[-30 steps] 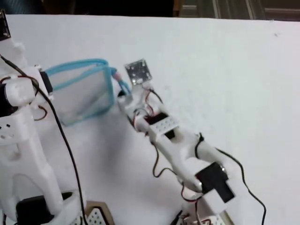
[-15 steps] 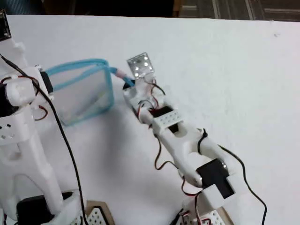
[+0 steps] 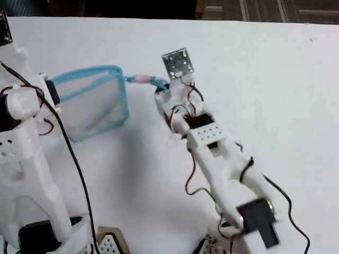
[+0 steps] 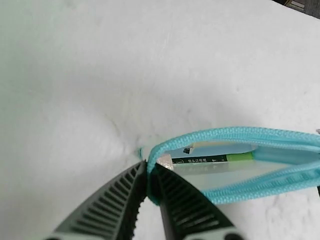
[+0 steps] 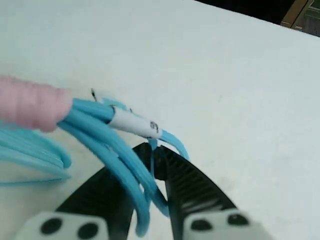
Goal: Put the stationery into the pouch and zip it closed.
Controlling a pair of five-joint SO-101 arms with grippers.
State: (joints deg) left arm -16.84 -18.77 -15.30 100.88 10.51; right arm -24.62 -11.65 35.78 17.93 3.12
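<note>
The clear pouch [image 3: 92, 106] with blue zip trim lies at the table's left. My left gripper [image 4: 148, 172] is shut on the pouch's end corner [image 4: 150, 155], by the zip's end. Through the parted zip bands [image 4: 235, 137] a green pen [image 4: 210, 159] shows inside. From the pouch's other corner the zip pull stretches right: a pink wrap [image 3: 142, 79], then a blue cord [image 3: 153, 81]. My right gripper [image 5: 152, 155] is shut on that blue cord loop [image 5: 125, 150], just past its white tag [image 5: 135, 123]. In the high view the right gripper [image 3: 160, 86] sits right of the pouch.
The white left arm [image 3: 26, 159] stands tall along the table's left side with a black cable [image 3: 74, 164] hanging from it. Both arm bases crowd the near edge [image 3: 108, 243]. White tabletop [image 3: 265, 79] stretches open to the right and back.
My right gripper has moved right and away from the pouch, drawing the zip pull cord a little further out from the pouch corner. The left arm and pouch stayed put.
</note>
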